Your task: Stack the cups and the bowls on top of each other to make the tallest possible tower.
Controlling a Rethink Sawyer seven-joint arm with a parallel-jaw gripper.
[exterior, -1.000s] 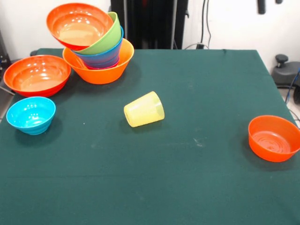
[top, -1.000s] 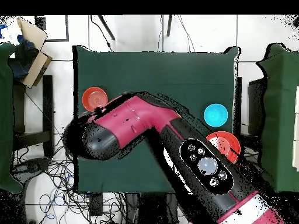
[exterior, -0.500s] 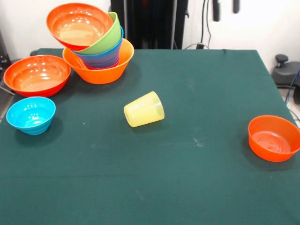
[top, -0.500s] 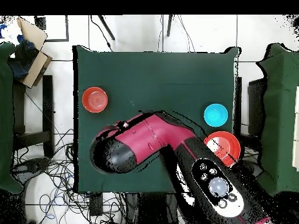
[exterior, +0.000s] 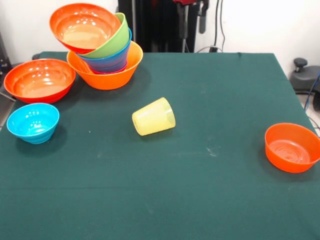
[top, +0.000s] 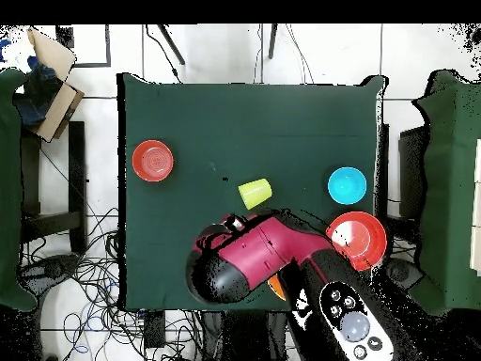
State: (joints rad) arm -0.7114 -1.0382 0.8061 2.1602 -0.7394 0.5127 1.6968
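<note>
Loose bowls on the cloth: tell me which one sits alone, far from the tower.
The small orange bowl, alone at the front view's right. The cyan bowl and large red-orange bowl sit beside the tower.

The work surface is a table (exterior: pixel 210 190) covered with a dark green cloth (top: pixel 282 132). A white wall (exterior: pixel 260 25) stands behind the table, with dark cables (exterior: pixel 218 25) hanging against it. The floor (top: pixel 211 52) is laid with pale tiles with dark joints. Tangled cables (top: pixel 85 282) lie on the floor beside the table. A cardboard box (top: pixel 52 70) sits at one corner. Green-draped furniture (top: pixel 449 188) flanks the table.
</note>
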